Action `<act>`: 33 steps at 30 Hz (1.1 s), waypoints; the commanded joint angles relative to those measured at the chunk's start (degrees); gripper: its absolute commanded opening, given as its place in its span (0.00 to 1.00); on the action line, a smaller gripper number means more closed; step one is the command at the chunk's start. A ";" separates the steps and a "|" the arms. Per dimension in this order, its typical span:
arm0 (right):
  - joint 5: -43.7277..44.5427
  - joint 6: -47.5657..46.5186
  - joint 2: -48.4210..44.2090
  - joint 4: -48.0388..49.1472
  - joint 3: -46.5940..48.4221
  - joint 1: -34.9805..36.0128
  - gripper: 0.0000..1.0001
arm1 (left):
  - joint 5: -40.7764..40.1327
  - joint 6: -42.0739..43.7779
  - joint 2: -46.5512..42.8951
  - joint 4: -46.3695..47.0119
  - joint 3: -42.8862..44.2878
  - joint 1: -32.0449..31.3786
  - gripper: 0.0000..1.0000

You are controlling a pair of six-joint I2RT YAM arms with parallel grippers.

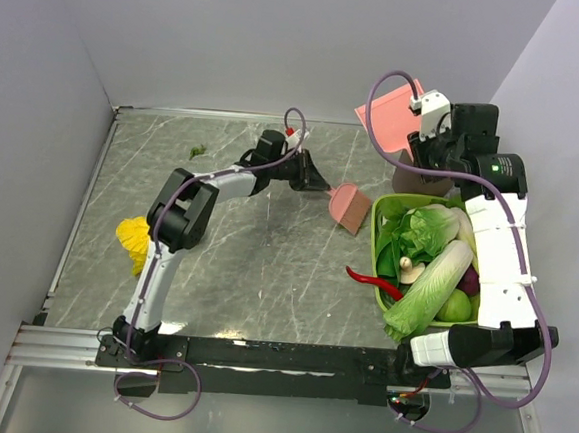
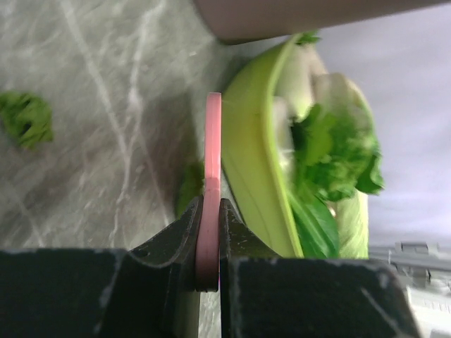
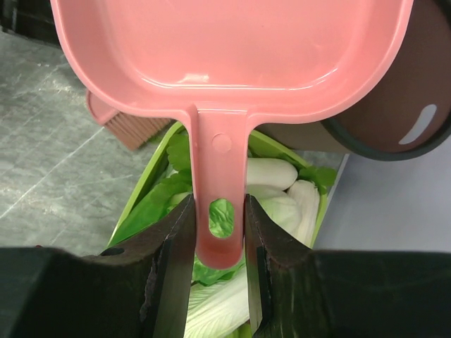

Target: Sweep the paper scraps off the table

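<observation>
The left gripper (image 2: 210,208) is clamping the flat handle of a small pink plastic brush (image 1: 348,206), with both jaws pressing against it. The brush is sitting toward the right side of the grey-green marble-look table (image 1: 266,265), just beside the left rim of a lime-green plastic basket (image 1: 374,238) of leafy vegetables. Whether the bristles are touching the surface cannot be determined.

The right gripper (image 3: 218,204) is gripping the handle of a pink plastic dustpan (image 3: 232,42), holding it raised near the far right corner, next to a brown round bin (image 1: 413,176).

One small dark-green paper scrap is lying near the far left corner, and others are lying close by the brush. A yellow cabbage (image 1: 132,236) is lying by the left edge.
</observation>
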 commanded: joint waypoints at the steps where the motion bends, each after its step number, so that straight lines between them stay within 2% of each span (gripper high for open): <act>1: -1.27 1.46 -1.55 0.64 -0.22 -0.09 0.00 | -6.64 1.23 -2.90 -6.54 0.40 0.78 0.01; 4: -2.06 1.55 -1.55 0.73 -1.44 0.00 0.00 | -8.58 2.38 -7.12 -11.05 -3.37 3.23 0.01; 9: -2.24 1.72 -0.68 2.40 -2.51 0.17 0.00 | -15.61 5.10 -20.29 -20.19 -13.57 7.98 0.01; 13: -2.94 1.55 0.91 2.84 -0.23 0.17 0.00 | -9.93 10.44 -29.52 -19.50 -21.75 13.43 0.01; 15: -3.90 1.64 1.87 2.66 0.30 0.17 0.00 | -6.84 14.05 -32.96 -20.90 -20.80 13.79 0.01; 16: -4.25 1.72 2.14 2.66 0.48 0.26 0.00 | -3.61 17.38 -33.58 -21.51 -18.36 13.79 0.01; 18: -4.87 1.37 2.75 2.66 0.31 0.44 0.00 | -2.17 20.12 -33.85 -24.06 -14.92 13.88 0.01; 19: -4.96 0.68 2.93 2.49 0.13 0.61 0.00 | -2.60 23.53 -33.41 -25.63 -10.47 13.88 0.01; 21: -4.52 0.06 3.28 2.14 -0.13 1.40 0.00 | -6.73 27.76 -31.22 -29.68 -5.70 13.88 0.01; 22: -4.52 -0.73 3.20 0.74 -0.48 1.67 0.00 | -7.78 33.79 -30.17 -30.74 -0.89 13.79 0.01; 24: -4.43 -1.00 1.37 -0.15 -1.71 2.81 0.00 | -12.52 38.75 -26.39 -32.85 3.71 13.79 0.01; 27: -5.84 -0.91 -2.93 -0.94 -7.06 3.86 0.00 | -18.14 44.91 -21.29 -30.94 10.83 14.14 0.01; 30: -7.07 0.49 -6.72 -0.50 -13.13 4.83 0.00 | -20.09 49.66 -16.02 -27.86 17.58 13.88 0.01; 32: -7.51 1.72 -7.87 0.11 -16.12 4.92 0.00 | -21.24 61.83 -9.29 -30.29 23.47 11.95 0.01; 33: -7.07 2.07 -8.66 0.64 -16.65 4.92 0.00 | -22.37 66.84 -6.63 -32.66 30.38 11.16 0.01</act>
